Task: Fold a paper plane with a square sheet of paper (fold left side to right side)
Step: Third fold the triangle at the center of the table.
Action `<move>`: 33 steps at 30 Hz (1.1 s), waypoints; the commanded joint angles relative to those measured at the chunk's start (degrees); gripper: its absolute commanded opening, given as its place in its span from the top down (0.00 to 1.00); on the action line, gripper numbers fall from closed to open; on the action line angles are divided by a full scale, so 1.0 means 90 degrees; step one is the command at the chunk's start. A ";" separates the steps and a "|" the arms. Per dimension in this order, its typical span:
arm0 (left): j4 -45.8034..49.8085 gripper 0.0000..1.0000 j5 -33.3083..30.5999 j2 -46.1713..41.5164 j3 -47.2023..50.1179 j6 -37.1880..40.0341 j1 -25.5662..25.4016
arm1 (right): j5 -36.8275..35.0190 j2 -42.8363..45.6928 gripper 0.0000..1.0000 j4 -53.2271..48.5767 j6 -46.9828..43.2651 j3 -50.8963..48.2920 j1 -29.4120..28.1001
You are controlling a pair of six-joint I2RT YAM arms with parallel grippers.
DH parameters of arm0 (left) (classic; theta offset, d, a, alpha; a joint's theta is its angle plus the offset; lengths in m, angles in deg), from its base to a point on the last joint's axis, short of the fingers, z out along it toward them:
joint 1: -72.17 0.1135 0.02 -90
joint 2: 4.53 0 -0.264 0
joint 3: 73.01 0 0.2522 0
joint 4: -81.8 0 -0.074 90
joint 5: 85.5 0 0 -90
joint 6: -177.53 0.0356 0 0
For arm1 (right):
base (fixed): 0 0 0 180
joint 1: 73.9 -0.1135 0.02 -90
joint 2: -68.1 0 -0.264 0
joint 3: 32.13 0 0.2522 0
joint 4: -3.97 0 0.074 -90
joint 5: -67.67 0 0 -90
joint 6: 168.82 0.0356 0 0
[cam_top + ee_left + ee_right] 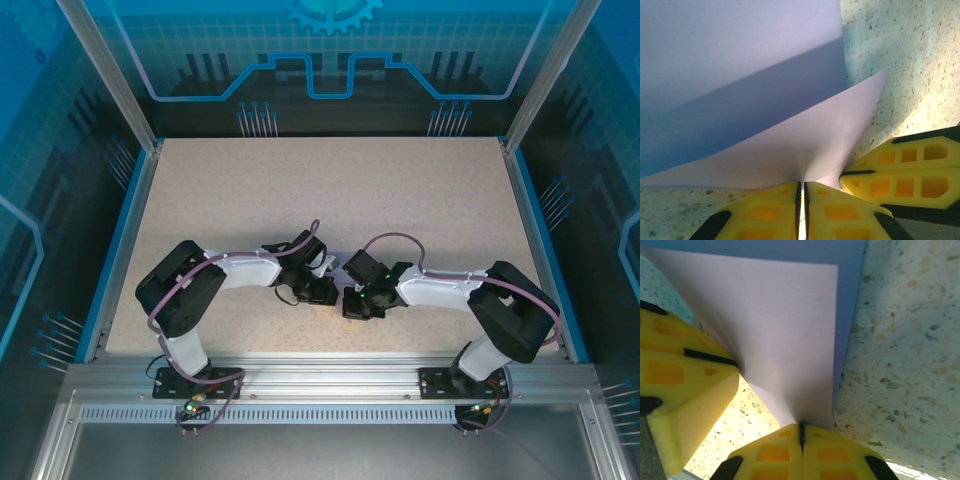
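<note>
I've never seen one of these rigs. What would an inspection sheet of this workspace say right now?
Surface: speckled beige table.
Job's things: lavender square sheet of paper, one layer over another.
Clutter: nothing seen.
Grippers: left pincer slightly open at the sheet, right pincer shut on it, side by side.
Cables: purple cables loop along both arms.
Surroundings: blue-lit enclosure walls, metal rail in front.

Left arm point(235, 272) and right arm point(445, 290) bend inward to centre frame. Left claw point(801, 187) and right claw point(801, 429) sit side by side, apparently tip-down, only the right one clamped on the paper point(740, 75).
</note>
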 commanded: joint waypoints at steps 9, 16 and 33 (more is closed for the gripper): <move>0.0115 0.86 0.0258 -0.0440 -0.0143 0.0245 -0.0044 | -0.0273 -0.0276 1.00 -0.0606 -0.0082 -0.0130 -0.0067; -0.0042 0.86 0.0356 0.0012 -0.0321 0.0245 -0.0046 | -0.0273 -0.0269 1.00 -0.0625 -0.0083 -0.0132 -0.0068; 0.0271 0.89 -0.0306 0.0331 -0.0341 0.0459 -0.0048 | -0.0293 -0.0337 1.00 -0.0732 -0.0123 -0.0091 -0.0070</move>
